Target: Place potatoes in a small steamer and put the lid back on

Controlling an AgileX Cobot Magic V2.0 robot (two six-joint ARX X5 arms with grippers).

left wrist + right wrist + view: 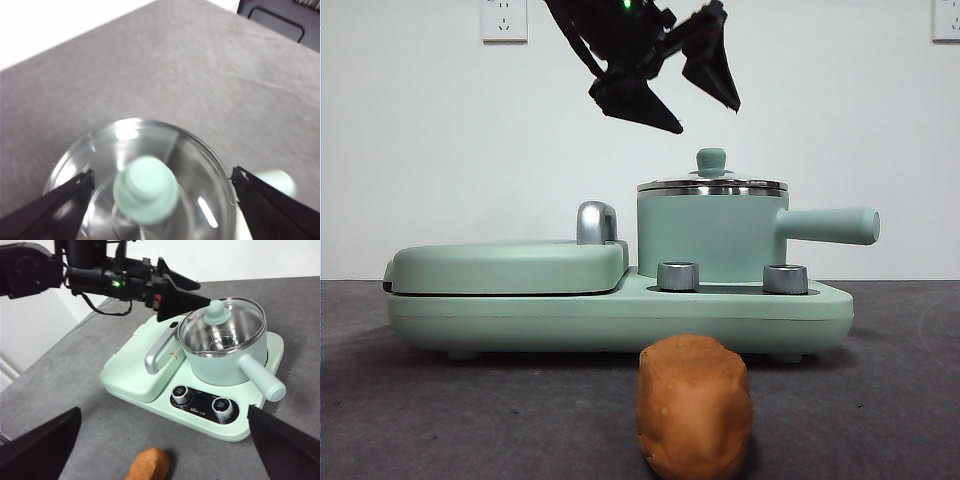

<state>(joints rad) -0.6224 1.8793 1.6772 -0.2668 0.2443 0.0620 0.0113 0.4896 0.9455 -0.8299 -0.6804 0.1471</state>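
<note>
Front view shows the orange-brown lumpy potato (pixel 695 405) lying on the dark grey surface (pixel 470 420), close to the camera and just before the mint-green cooker base (pixel 620 315). Behind it on that base stands the mint-green cylindrical steamer pot (pixel 710 238), long handle out to one side, with the clear glass lid with its green knob (pixel 711 178) still seated on the steel rim. The left hand (pixel 665 100) hangs above the lid, jaws wide apart and holding nothing.

The lid must come off first, I judge. To do it well, the left hand should centre over the knob, drop straight, and close on the knob alone before lifting level.

Left wrist view looks down at a slant and shows the knob (pixel 146 188) sitting between the jaws, something the level front view cannot confirm. Right wrist view alone shows the pot's inside, apparently without potato, and the right hand (pixel 165 450), spread wide and empty, waiting high above the table.
</note>
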